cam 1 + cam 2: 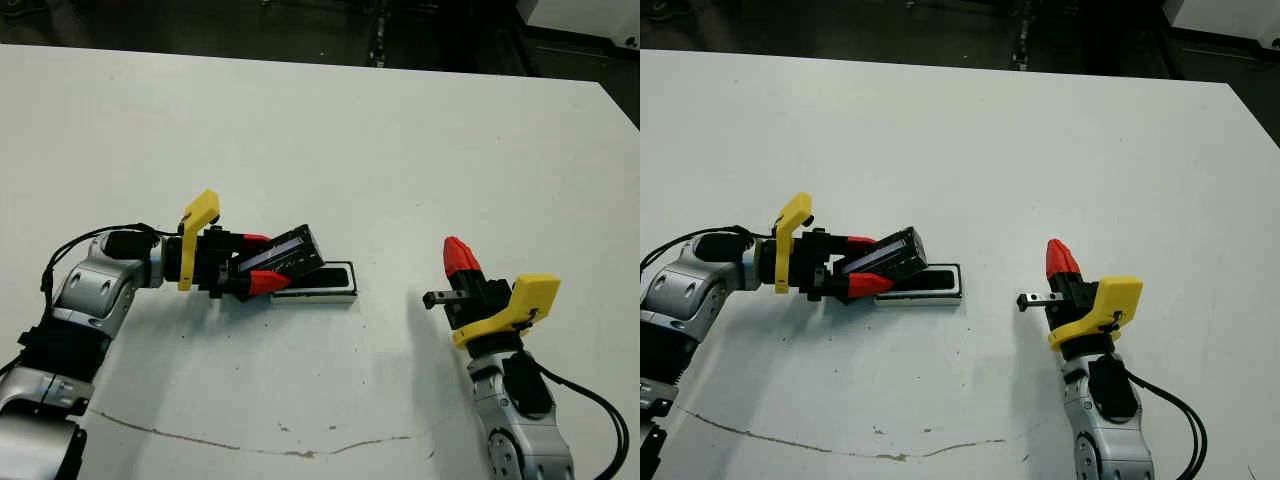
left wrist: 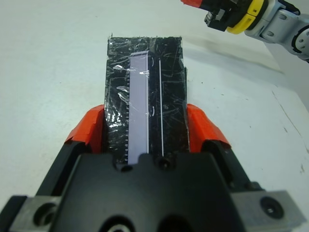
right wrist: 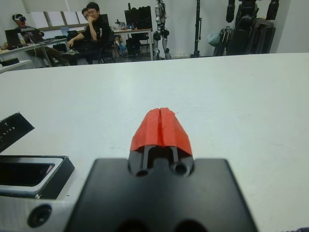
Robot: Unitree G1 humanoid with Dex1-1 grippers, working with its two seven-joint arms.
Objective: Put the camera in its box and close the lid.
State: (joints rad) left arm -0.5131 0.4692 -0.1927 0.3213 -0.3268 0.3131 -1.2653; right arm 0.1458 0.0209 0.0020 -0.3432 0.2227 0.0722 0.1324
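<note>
My left gripper (image 1: 262,262) is shut on the lid (image 1: 287,254), a glossy black slab held tilted over the left end of the box (image 1: 322,297). In the left wrist view the lid (image 2: 145,92) sits clamped between both red fingers (image 2: 89,128). The box is a shallow white-rimmed tray on the table with the black camera (image 1: 328,277) lying inside. To the right of the box, my right gripper (image 1: 458,255) is shut and empty, its tips pressed together (image 3: 161,123). The right wrist view shows the box (image 3: 58,178) and a corner of the lid (image 3: 12,129).
A thin brown line (image 1: 250,445) marks the table near the front edge. Beyond the far side of the table, people (image 3: 91,29) sit at desks, and dark equipment stands (image 3: 241,24) rise behind.
</note>
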